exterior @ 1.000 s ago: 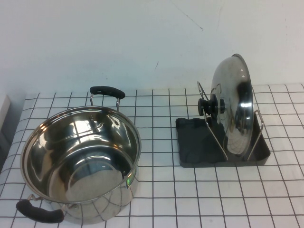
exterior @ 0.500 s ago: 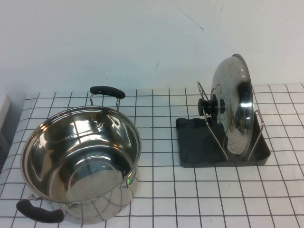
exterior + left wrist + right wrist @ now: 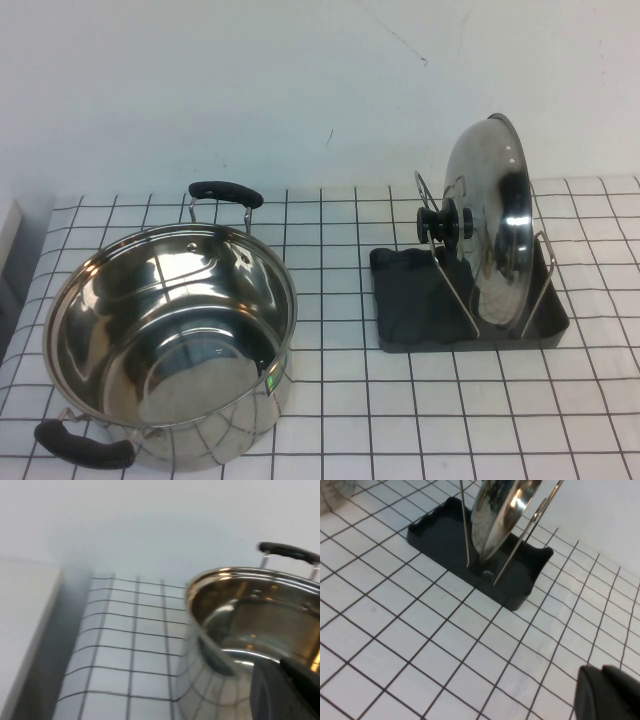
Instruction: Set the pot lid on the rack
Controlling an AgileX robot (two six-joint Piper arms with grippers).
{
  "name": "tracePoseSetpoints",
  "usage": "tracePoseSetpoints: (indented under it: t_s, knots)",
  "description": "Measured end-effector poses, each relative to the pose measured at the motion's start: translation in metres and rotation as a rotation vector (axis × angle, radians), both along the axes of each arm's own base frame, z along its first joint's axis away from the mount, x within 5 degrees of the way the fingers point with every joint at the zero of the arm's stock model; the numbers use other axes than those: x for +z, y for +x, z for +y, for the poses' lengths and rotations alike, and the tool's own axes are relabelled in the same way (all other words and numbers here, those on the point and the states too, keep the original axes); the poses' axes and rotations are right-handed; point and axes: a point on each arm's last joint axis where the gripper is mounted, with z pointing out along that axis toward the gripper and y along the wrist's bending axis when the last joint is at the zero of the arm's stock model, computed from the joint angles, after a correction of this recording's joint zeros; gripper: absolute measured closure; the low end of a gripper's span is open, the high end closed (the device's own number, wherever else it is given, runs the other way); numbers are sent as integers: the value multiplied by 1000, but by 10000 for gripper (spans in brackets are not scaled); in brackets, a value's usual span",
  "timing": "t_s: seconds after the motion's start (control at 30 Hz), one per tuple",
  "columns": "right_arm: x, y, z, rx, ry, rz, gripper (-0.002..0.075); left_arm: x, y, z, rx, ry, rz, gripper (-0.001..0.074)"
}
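Note:
The pot lid (image 3: 492, 215) stands on edge in the rack (image 3: 405, 315), held between the wire loops, with its black knob (image 3: 445, 224) pointing left toward the pot. The right wrist view shows the lid's lower rim (image 3: 500, 515) resting in the dark tray (image 3: 442, 535). My right gripper (image 3: 601, 671) is shut and empty, hovering over bare tiles well away from the rack. My left gripper (image 3: 280, 662) is shut and empty, close to the pot's near side. Neither gripper shows in the high view.
A big steel pot (image 3: 170, 335) with two black handles stands at the table's left; it also shows in the left wrist view (image 3: 250, 615). A white wall runs behind the table. A pale ledge (image 3: 25, 620) borders the table's left edge.

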Motion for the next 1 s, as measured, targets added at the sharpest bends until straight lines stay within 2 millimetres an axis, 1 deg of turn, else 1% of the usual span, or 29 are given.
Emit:
tracePoseSetpoints:
  t_s: [0.1,0.3,0.63,0.77,1.0]
  knots:
    - [0,0,0,1,2,-2,726,-15,1,2,51,-1,18,737]
    - [0,0,0,1,4,-1,726,-29,-1,3,56,36,127,737]
    - [0,0,0,1,4,-1,726,-29,-1,3,56,58,136,737]
    - [0,0,0,1,4,-1,726,-29,-1,3,45,107,137,737]
    - [0,0,0,1,4,-1,726,-29,-2,3,41,129,140,737]
